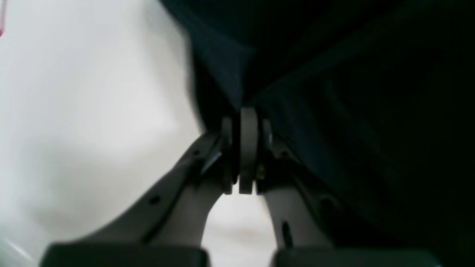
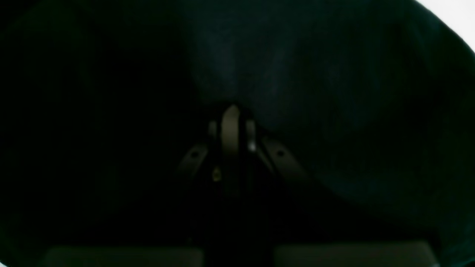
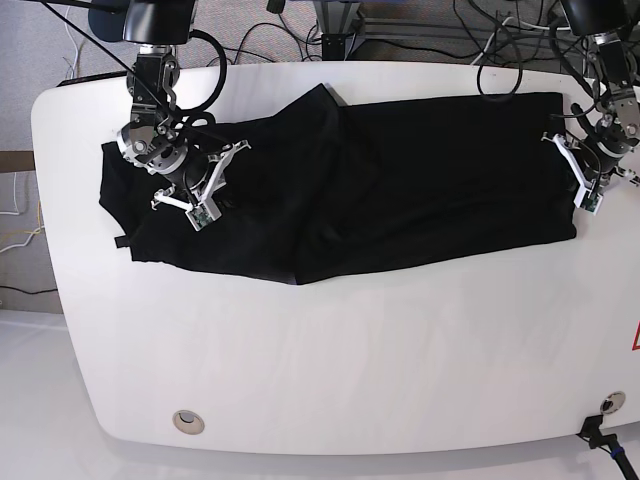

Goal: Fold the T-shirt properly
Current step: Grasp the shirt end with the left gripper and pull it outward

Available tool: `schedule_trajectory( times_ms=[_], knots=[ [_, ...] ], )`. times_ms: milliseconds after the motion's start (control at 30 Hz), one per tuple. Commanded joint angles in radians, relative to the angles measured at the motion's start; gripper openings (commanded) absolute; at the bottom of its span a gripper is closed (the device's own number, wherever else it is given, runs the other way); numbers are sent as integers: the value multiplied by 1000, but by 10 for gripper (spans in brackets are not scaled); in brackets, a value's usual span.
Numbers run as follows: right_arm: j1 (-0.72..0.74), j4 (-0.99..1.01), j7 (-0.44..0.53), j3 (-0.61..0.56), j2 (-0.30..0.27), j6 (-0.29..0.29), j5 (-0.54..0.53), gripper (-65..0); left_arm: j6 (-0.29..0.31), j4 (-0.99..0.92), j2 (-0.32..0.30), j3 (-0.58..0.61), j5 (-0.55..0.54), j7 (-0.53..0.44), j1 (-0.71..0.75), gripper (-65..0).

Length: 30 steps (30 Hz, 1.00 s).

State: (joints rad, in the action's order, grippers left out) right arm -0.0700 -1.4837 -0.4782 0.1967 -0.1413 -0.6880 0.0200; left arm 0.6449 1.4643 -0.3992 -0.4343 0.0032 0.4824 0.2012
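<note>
Now we have the T-shirt point(image 3: 400, 185) spread black side up across the far half of the white table point(image 3: 330, 370), long axis running side to side, with a loose overlapping flap near its middle and rumpled cloth toward the base view's left end. No print shows.

Our left claw point(image 1: 243, 113) sits at the shirt's edge on the base view's right, jaws pressed together with a ridge of dark cloth rising from between the tips, so we read it as gripping the shirt there. Our right claw point(image 2: 233, 111) rests on the shirt's opposite end, inside the bunched cloth; its wrist view is nearly all black fabric, the jaws look closed, and cloth seems to gather at the tips, so we judge it pinched on the shirt too.

What worries us most is the thin bite of the left claw: it holds only the very edge, and a fast pull could slip the cloth free. On the other end we may be holding more than one layer in that rumple, which would drag a hidden crease into the fold. Uneven lifting between our two arms would skew the shirt, and the loose middle flap could fold under.
</note>
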Motion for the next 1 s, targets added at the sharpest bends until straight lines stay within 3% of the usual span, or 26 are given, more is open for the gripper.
schedule_trajectory(
  times_ms=[0,233,333,400,633,733,833,967],
  knots=[
    [3,-2,-37,4,-7,9,27,-650,-4,20,-20,-14,-10,-18,-3,-650],
    [3,-2,-37,4,-7,9,27,-650,-4,17,-40,-45,-10,-15,27,-650],
    [3,-2,-37,4,-5,9,27,-650,-4,28,-40,-70,-10,-14,48,-464],
    [3,-2,-37,5,13,9,34,-650,-6,36,-40,-85,-10,-11,51,-388],
    [5,-2,-37,4,29,9,38,-650,0,117,-71,-146,-30,35,60,-405],
    [5,-2,-37,4,50,9,38,-650,53,223,-73,-223,-173,37,105,-423],
    [5,-1,-37,4,50,9,38,-650,53,296,-76,-219,-269,54,108,-427],
    [5,-1,-37,4,53,9,38,-650,53,324,-62,-119,-291,117,48,-427]
  ],
)
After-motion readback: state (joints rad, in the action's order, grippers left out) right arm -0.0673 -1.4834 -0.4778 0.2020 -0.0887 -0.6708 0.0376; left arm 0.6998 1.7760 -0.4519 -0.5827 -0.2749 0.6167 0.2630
